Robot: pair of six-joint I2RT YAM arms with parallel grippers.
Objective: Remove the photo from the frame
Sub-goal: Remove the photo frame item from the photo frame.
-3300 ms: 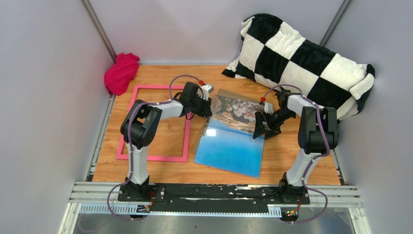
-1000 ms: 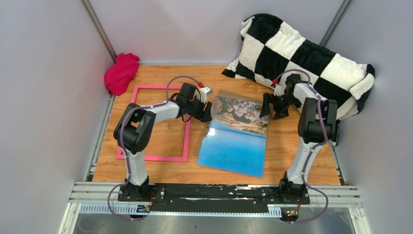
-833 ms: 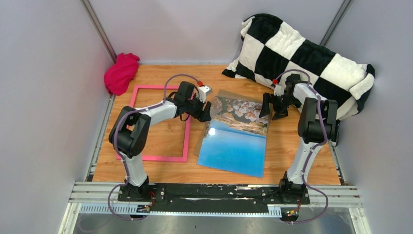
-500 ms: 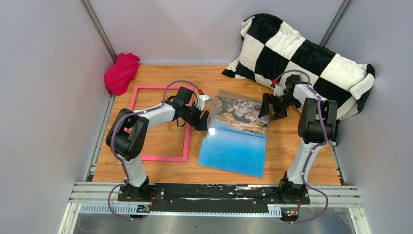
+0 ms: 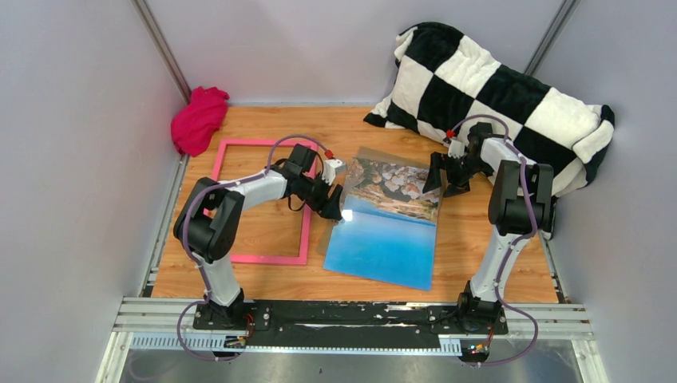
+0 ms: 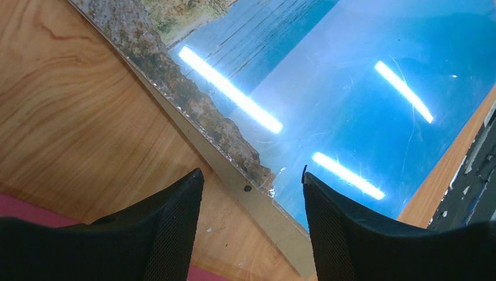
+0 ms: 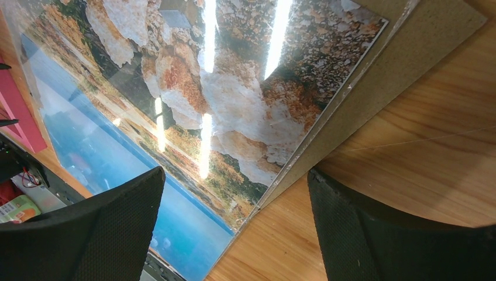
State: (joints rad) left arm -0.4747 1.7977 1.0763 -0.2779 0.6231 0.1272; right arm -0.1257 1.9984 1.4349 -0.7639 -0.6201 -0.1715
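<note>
The photo (image 5: 383, 227), sea and rocky shore, lies flat on the wooden table to the right of the frame (image 5: 247, 258), stacked with a clear sheet on a brown backing board (image 6: 281, 216). The pink frame is empty, with table wood showing through it. My left gripper (image 5: 335, 209) is open and empty, low over the photo's left edge (image 6: 251, 181). My right gripper (image 5: 437, 179) is open and empty over the photo's far right corner (image 7: 235, 172). The photo (image 6: 362, 88) and the board (image 7: 398, 64) fill both wrist views.
A black and white checked pillow (image 5: 495, 88) lies at the back right against the wall. A magenta cloth (image 5: 198, 120) sits at the back left corner. Grey walls close three sides. A metal rail (image 5: 351, 315) runs along the near edge.
My left gripper has slid nearer along the photo's left edge. My right gripper moved earlier from the photo's right edge back to its far right corner and has since stayed there.
</note>
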